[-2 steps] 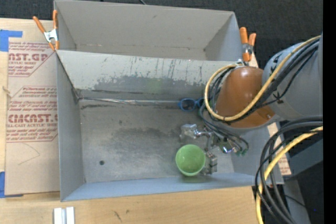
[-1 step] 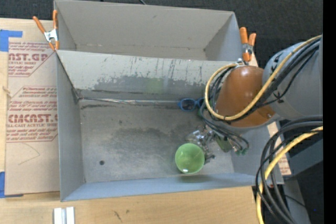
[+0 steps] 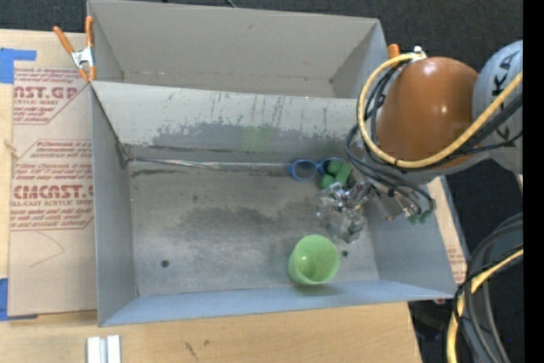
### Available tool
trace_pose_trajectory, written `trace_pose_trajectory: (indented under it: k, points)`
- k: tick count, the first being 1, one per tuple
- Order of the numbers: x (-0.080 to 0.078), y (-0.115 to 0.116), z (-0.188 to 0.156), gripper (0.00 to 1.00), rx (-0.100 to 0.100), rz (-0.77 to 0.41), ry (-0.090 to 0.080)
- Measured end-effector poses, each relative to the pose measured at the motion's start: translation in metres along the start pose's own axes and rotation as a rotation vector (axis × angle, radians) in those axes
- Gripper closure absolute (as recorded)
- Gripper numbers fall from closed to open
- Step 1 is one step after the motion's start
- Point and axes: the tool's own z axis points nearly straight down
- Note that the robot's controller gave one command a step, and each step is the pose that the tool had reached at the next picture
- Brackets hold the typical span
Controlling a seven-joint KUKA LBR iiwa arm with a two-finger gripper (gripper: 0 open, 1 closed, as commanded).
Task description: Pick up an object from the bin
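Hovering low over the right half of the grey bin (image 3: 110,183), the arm appeared to be in the approach step, with nothing seen lifted. A blue loop (image 3: 301,170) and a small green piece (image 3: 337,174) lay by the back wall, and a round light-green cup (image 3: 313,259) sat near the front wall. The pincer (image 3: 344,215) hung between them, just up and right of the cup, near it but apart. Whether it was open or closed could not be told. The next move likely called for settling on one item and lowering squarely over it.
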Motion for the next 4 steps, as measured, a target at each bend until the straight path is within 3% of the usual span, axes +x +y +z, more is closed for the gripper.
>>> trace_pose_trajectory:
  k: [1,2,3,4]
  points:
    - [0.001,0.000,0.005,0.00,-0.003,0.000,0.007]
    - [-0.002,0.037,0.121,0.00,-0.005,-0.170,0.003]
    - [0.031,-0.025,0.122,0.00,-0.004,-0.676,0.004]
    - [0.021,-0.081,0.122,0.00,-0.006,-0.683,0.004]
